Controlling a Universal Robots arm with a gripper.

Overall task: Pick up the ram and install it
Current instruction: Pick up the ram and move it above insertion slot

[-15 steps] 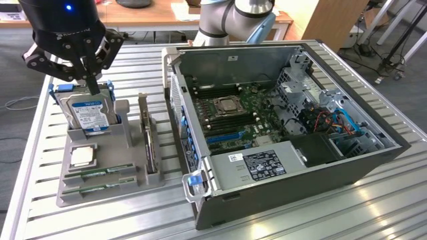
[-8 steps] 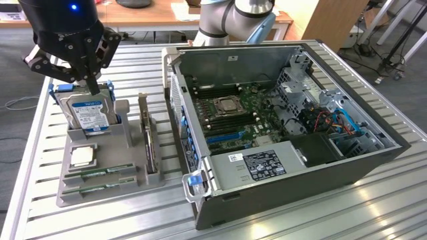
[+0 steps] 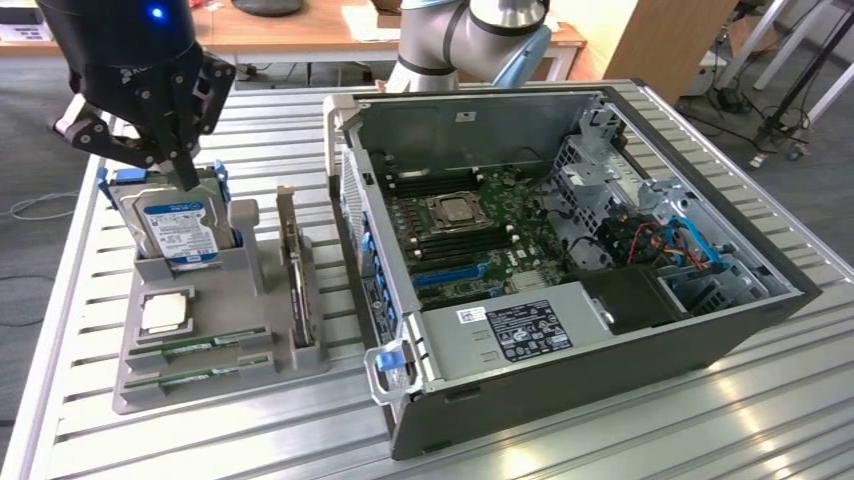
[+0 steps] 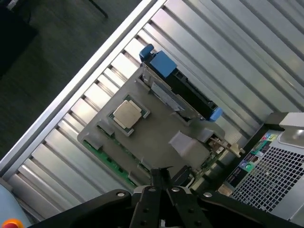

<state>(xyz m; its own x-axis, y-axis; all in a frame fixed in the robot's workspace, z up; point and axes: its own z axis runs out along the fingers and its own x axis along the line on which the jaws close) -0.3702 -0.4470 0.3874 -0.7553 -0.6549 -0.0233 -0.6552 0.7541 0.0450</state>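
From my station, the tabletop (image 3: 694, 430) carries the open case (image 3: 601, 385) toward the exterior view's right edge. The grey tray (image 3: 260, 310) sits toward the left edge, with the drive (image 3: 174, 225) standing at the tray's far end. The ram (image 3: 200, 348) stands on edge in its slots at the tray's near edge, just beside the processor (image 3: 163, 310), so I judge the task hardly begun: no stick lifted, none seated in the case. My jaws are pressed together on nothing, hanging just above the drive and well apart from the ram.
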